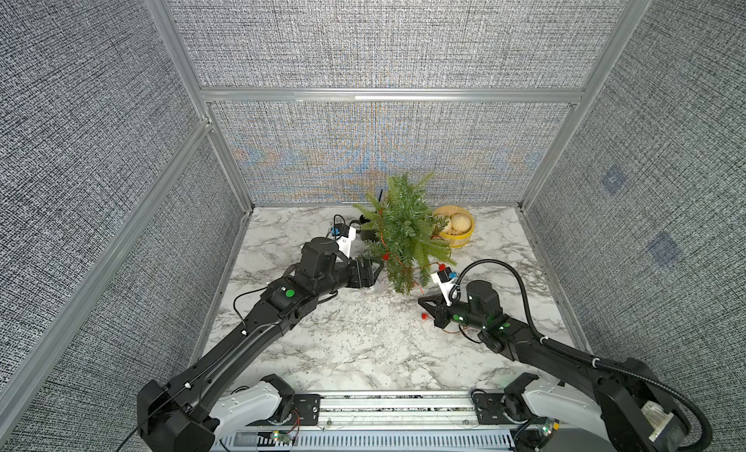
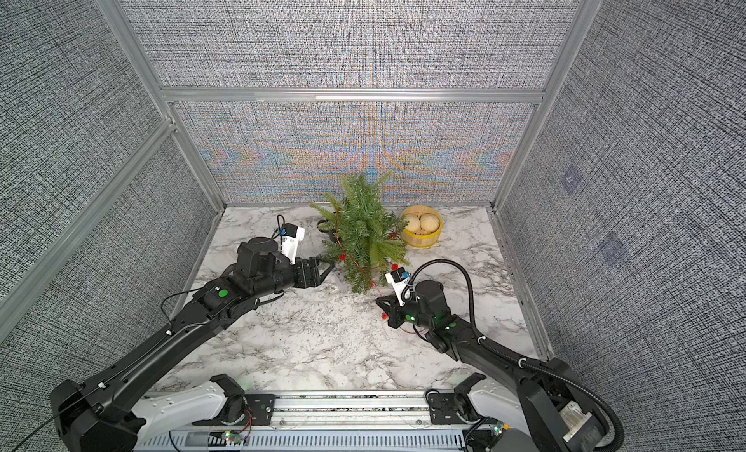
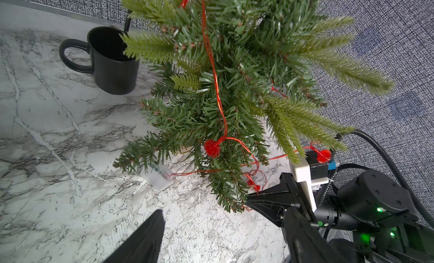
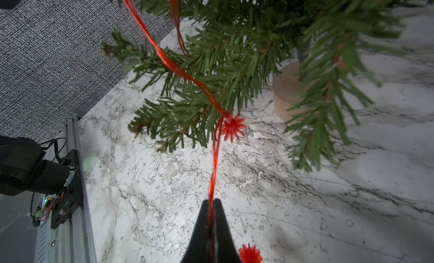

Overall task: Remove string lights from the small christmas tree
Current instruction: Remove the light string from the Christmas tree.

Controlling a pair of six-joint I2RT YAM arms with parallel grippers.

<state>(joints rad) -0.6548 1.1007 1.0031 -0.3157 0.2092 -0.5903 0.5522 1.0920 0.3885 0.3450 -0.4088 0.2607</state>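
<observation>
Here, right gripper [image 4: 211, 204]: was clamped on the string lights [image 4: 215, 161], strung ahead into the branches.
Left gripper [image 2: 326, 270]: was held wide, empty.
Small christmas tree [image 1: 403, 232]: could be toppled if snagged wire were yanked.

Light was bright, even, overhead. Soft shadows lay on table [image 4: 352, 191]. Rainbow moiré banded back wall [image 1: 383, 159]. Nearest branches of small christmas tree [image 4: 328, 38] were blurred.
</observation>
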